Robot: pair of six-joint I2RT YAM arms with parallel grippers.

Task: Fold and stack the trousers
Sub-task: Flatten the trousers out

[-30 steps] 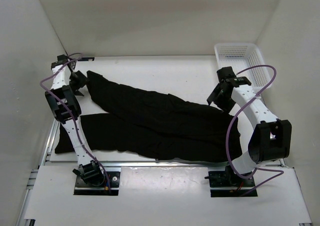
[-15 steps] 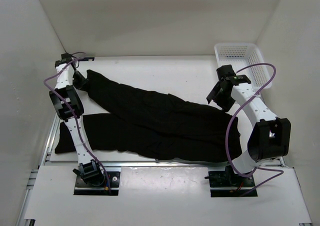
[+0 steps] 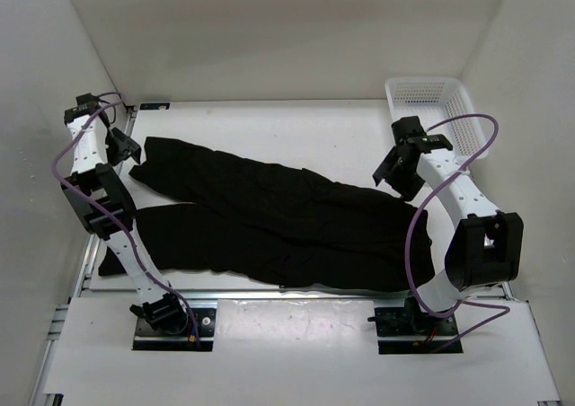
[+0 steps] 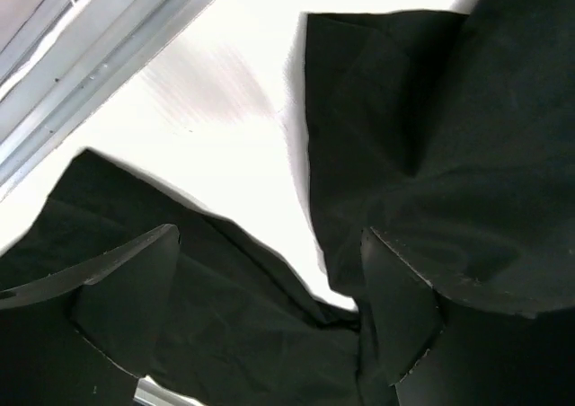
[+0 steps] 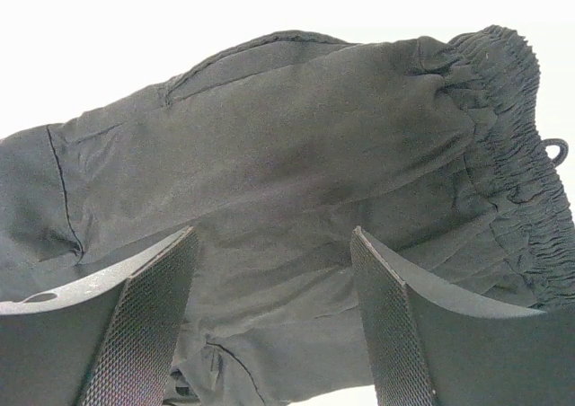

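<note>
A: Trousers (image 3: 287,217)?
B: Lying unfolded on the table (image 3: 296,123). Waist end is sitting nearest the basket (image 3: 427,84), and both legs are running away from it to the left, splitting into a V.
A: Right gripper (image 3: 392,174)?
B: Hanging over the waist end, just in front of the basket. Jaws are standing apart, gripping nothing. Wrist view is showing the elastic waistband under them. Touching cloth or not, can't tell.
A: Left gripper (image 3: 121,144)?
B: Sitting by the far leg's cuff, the end farthest from the basket. Jaws apart too, nothing between them.
A: Basket?
B: White mesh, sitting apart from the trousers.
</note>
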